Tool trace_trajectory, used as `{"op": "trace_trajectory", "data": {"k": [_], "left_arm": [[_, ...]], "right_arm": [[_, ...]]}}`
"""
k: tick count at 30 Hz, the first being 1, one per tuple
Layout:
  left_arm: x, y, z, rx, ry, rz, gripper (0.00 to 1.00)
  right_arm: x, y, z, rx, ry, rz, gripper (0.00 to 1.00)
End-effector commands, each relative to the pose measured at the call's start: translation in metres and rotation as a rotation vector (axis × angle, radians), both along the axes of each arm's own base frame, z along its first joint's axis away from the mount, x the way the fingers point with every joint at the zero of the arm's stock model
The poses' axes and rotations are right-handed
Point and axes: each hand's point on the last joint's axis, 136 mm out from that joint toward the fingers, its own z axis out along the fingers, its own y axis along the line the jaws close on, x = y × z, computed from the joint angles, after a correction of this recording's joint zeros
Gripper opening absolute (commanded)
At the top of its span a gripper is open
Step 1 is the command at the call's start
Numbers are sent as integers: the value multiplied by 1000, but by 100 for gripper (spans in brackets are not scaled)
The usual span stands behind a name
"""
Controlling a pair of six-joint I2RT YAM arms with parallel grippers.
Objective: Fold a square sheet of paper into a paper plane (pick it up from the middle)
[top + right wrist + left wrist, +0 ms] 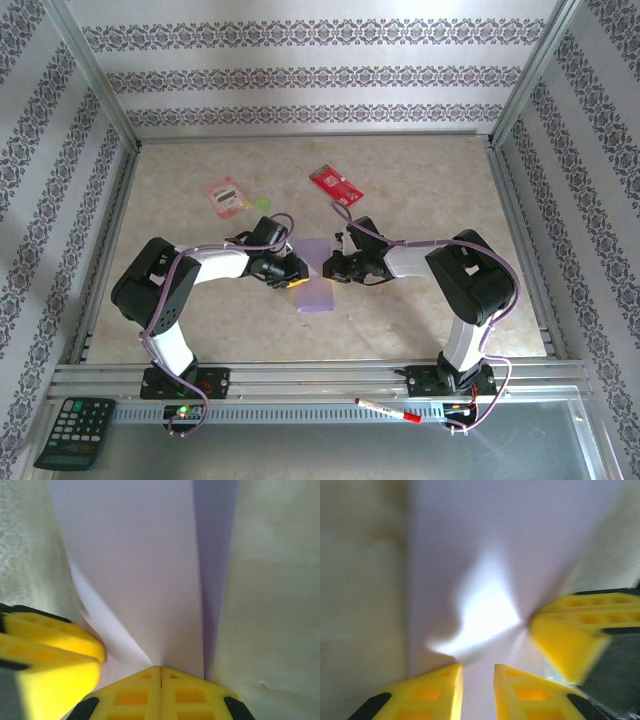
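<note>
Bright, even light fills the top view. The left wrist view is blurred, with white glare blown out on the square sheet of paper (485, 615); the right wrist view shows 1 shaded fold.

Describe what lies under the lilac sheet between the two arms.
The beige marbled table extends all around the lilac sheet; the patch directly beneath is hidden by the paper itself.

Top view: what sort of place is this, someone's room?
Likely a robot test booth: wallpapered panels on a metal frame enclose a tabletop, with a left arm and right arm bolted at its near edge.
</note>
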Motion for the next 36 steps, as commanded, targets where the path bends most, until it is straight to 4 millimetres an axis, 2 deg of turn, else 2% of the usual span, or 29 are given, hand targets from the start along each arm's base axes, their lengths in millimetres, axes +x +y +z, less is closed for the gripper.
{"op": "trace_trajectory", "data": {"k": [1,4,7,10,12,14,18,21,23,25,28,31,33,36], "left_arm": [[-2,15,-9,53,12,25,23],[-4,18,5,36,-16,31,24],[-9,5,28,-20,-48,17,25],[-17,-9,40,-60,-61,-3,27],[-21,-17,38,-81,-54,-16,27],[-26,-18,27,-66,-25,-20,27],[-39,-5,1,1,25,-13,26],[-50,6,-10,36,48,-17,26],[-54,11,-9,43,53,-28,26],[-53,13,1,45,32,-38,28],[-50,3,26,-10,-11,-49,30],[-51,-9,40,-54,-43,-60,32],[-55,-15,36,-71,-26,-66,32],[-63,-17,17,-67,26,-59,31]], "right_arm": [[-36,-61,-75,-319,161,-73,0],[-36,-61,-75,-319,160,-73,0],[-37,-61,-74,-319,161,-73,0],[-37,-61,-74,-320,160,-74,0],[-37,-61,-74,-320,160,-76,0],[-37,-61,-74,-320,161,-75,0],[-37,-62,-75,-324,160,-75,0],[-38,-63,-76,-327,161,-73,0],[-39,-64,-77,-329,163,-71,0],[-40,-64,-77,-329,163,-71,0],[-39,-63,-76,-326,162,-72,0],[-40,-64,-77,-328,163,-72,0],[-39,-64,-77,-328,162,-72,0],[-39,-64,-77,-327,161,-74,0]]}}
